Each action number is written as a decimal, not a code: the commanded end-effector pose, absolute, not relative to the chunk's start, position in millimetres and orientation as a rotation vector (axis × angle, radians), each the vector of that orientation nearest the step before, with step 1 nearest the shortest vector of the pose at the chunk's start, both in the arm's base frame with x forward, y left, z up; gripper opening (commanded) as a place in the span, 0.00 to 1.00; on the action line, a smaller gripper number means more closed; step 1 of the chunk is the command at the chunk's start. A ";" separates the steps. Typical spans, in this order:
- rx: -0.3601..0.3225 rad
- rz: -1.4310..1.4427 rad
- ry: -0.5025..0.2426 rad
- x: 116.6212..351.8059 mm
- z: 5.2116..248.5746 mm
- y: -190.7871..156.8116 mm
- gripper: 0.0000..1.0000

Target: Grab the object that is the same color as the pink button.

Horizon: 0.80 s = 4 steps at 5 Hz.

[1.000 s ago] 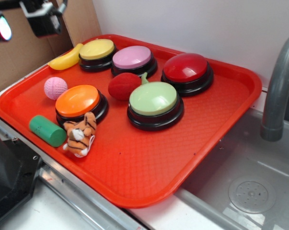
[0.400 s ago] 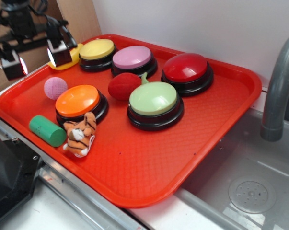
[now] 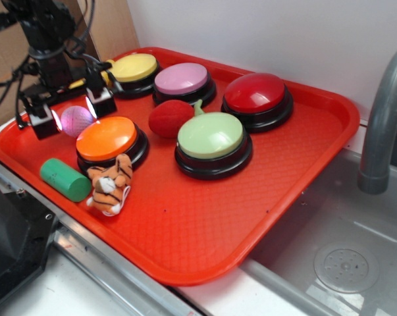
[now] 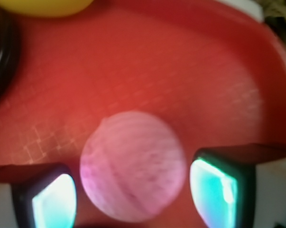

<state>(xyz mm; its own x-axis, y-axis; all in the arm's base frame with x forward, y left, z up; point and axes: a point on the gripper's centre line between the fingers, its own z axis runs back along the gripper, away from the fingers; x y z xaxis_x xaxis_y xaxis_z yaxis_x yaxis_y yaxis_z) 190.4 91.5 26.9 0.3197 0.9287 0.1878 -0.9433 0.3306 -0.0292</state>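
Note:
The small light-pink ball point(image 3: 76, 120) lies at the left of the red tray point(image 3: 205, 217), beside the orange button point(image 3: 108, 139). My gripper point(image 3: 71, 116) has come down over the ball and stands open, one finger on each side of it. In the wrist view the ball point(image 4: 133, 166) sits between the two lit pads point(image 4: 213, 192), with a small gap showing on each side. The pink button point(image 3: 182, 79) with its lilac dome stands at the back of the tray, between the yellow button point(image 3: 133, 68) and the dark red button point(image 3: 255, 93).
A fuzzy red apple-like toy point(image 3: 171, 118) and a green button point(image 3: 211, 136) sit mid-tray. A green cylinder point(image 3: 65, 179) and a tiger toy point(image 3: 110, 185) lie at the front left. A yellow banana point(image 4: 43, 6) lies behind the ball. A sink with a grey faucet point(image 3: 382, 125) is on the right.
My gripper has dropped from the upper left down onto the tray and now straddles the pink ball. The ball and the other objects have stayed in place.

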 end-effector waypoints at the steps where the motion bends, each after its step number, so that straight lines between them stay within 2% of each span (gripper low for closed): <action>1: 0.106 1.244 -0.246 182.9 27.6 98.2 0.00; 2: 0.108 1.188 -0.245 187.0 37.7 96.6 0.00; 3: 0.128 1.033 -0.173 199.9 57.7 91.1 0.00; 4: 0.078 0.816 -0.150 213.7 90.1 71.9 0.00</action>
